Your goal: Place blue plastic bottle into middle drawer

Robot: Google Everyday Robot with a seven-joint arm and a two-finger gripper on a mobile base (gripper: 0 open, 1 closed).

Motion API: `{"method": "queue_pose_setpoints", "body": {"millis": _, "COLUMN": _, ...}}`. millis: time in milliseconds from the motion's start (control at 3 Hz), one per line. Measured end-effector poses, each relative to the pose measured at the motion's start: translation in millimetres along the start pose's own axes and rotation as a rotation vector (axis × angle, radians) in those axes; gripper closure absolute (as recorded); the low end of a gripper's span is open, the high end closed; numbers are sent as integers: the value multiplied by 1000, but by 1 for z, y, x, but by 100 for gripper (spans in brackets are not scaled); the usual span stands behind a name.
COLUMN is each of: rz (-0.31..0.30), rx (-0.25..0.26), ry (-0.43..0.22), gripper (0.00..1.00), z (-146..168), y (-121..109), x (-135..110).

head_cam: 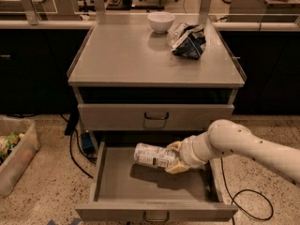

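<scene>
The blue plastic bottle [153, 155] lies on its side, held by my gripper [175, 159] inside the open middle drawer [117, 184], just above its flat grey floor, right of centre. The bottle's pale label with a dark text panel faces me and its free end points left. My white arm [243, 149] reaches in from the right over the drawer's right wall. The gripper is shut on the bottle's right end. The drawer is pulled out wide, its small dark loop handle [156, 216] at the bottom.
The closed upper drawer [155, 116] sits above. On the cabinet top [117, 55] stand a white bowl [161, 21] and a dark blue and white snack bag [190, 41]. A plastic bin [14, 153] stands on the floor at left. Cables [243, 191] lie at right.
</scene>
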State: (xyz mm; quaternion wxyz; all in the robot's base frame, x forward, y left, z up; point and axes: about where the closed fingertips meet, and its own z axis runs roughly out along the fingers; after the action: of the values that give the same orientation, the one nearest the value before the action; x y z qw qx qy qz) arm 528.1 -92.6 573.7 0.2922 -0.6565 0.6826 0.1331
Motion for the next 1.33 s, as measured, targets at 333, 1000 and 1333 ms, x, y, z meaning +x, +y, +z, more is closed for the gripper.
{"method": "queue_pose_setpoints", "body": {"millis": 333, "rz": 18, "rx": -10, "ry": 4, "gripper": 100, "z": 16, "y": 5, "x": 11}}
{"method": "queue_pose_setpoints", "body": {"millis": 1000, "rz": 58, "rx": 39, "ry": 184, "gripper": 100, "z": 84, "y": 21, "x": 70}}
{"method": "queue_pose_setpoints", "body": {"millis": 1333, "rz": 93, "rx": 83, "ry": 193, "gripper": 100, "z": 93, "y": 8, "x": 74}}
